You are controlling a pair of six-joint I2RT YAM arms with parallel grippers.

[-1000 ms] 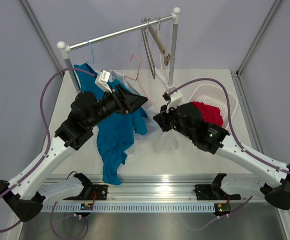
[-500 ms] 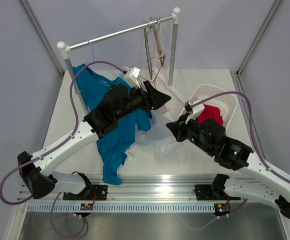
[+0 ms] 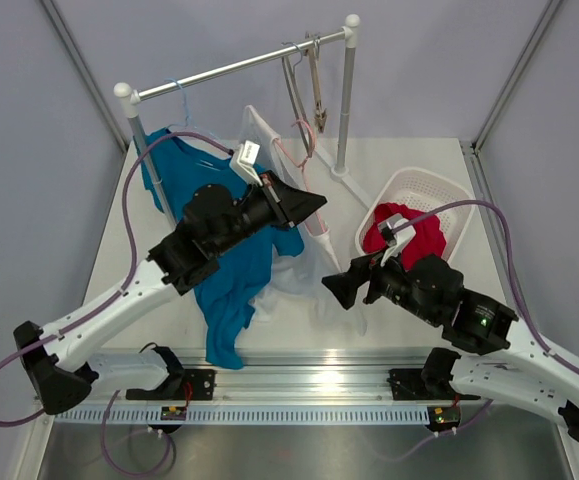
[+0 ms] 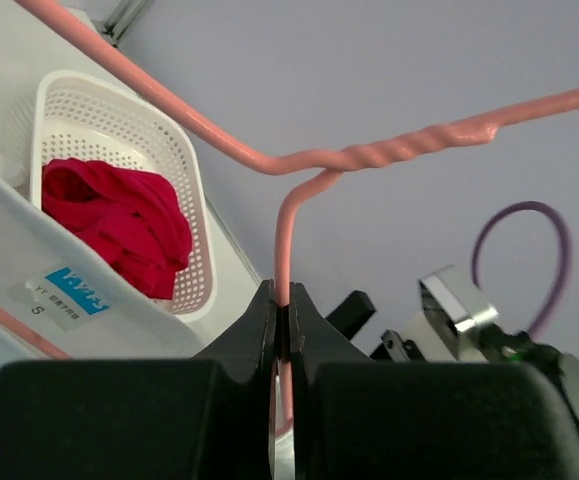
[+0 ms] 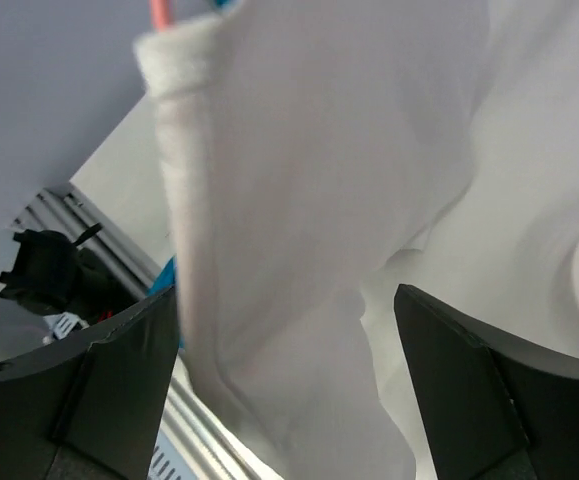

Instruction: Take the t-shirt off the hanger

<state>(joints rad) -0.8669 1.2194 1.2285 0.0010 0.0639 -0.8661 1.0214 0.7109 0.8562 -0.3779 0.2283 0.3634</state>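
Left jaws have clamped pink hanger (image 4: pixel 281 235), arm outstretched; right jaws sprung wide.

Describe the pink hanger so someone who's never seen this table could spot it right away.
Find the metal clothes rail across the back of the table. Just in front of it, the left hand pinches a thin wire hanger carrying a white t-shirt. It is the only pink one, and the only one off the rail.
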